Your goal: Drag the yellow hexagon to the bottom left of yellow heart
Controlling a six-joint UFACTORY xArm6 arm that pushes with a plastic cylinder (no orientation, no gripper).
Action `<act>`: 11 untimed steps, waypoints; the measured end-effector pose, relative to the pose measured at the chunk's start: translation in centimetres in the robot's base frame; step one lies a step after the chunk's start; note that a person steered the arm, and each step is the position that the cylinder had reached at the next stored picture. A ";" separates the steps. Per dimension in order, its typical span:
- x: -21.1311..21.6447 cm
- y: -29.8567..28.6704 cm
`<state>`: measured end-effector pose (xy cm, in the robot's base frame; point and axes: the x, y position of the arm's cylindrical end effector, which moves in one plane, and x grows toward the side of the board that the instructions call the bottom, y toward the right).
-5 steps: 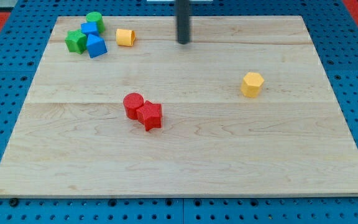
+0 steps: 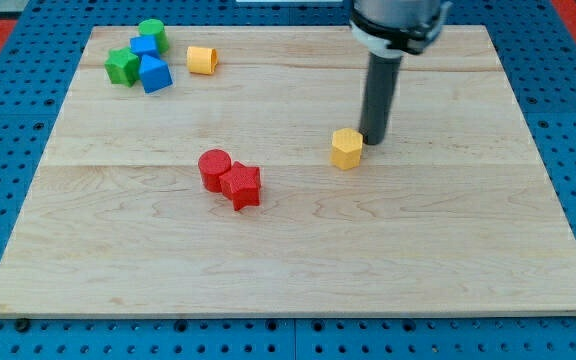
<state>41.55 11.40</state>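
Our yellow hexagon (image 2: 347,148) has slid leftward across the counter (image 2: 448,250); my tip (image 2: 373,140) now touches its right side. My hand shows, its dark stick upright.

A robotics lab: wooden board (image 2: 288,250) on blue pegboard bench (image 2: 8,150).

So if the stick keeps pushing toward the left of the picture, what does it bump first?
My tip sits right beside the yellow hexagon block, on its right, so it meets that first. Beyond, the red cylinder block and red star-shaped block lie lower, probably off the line.
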 end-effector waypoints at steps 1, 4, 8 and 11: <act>2.2 -0.1; -4.8 -15.7; -6.4 -25.6; 0.1 -15.7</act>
